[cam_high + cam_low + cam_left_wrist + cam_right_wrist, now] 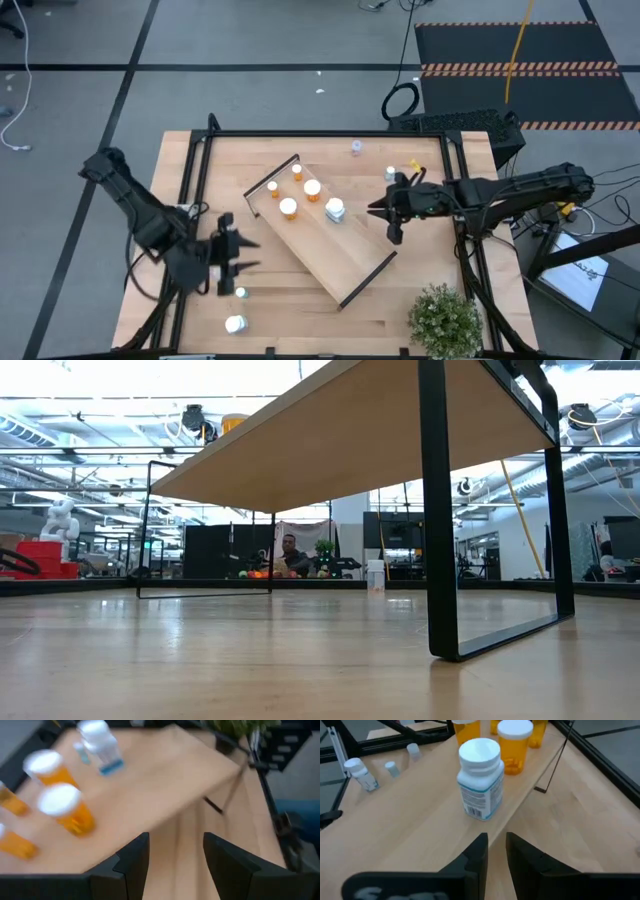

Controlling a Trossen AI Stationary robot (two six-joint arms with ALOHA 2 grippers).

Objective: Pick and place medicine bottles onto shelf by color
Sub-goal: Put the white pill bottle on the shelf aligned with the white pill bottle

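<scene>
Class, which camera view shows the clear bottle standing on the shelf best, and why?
The right wrist view: the clear bottle stands large and sharp near the middle, white cap and label visible. The high view shows it small, from above, on the shelf. The left wrist view shows it blurred. The low view misses it.

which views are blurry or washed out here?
Left wrist view: motion-blurred, the orange bottles and the clear bottle smeared. Right wrist view: sharp on the white-capped clear bottle. Low view: ceiling lights blown out above the shelf. High view: evenly lit, soft shadows.
</scene>
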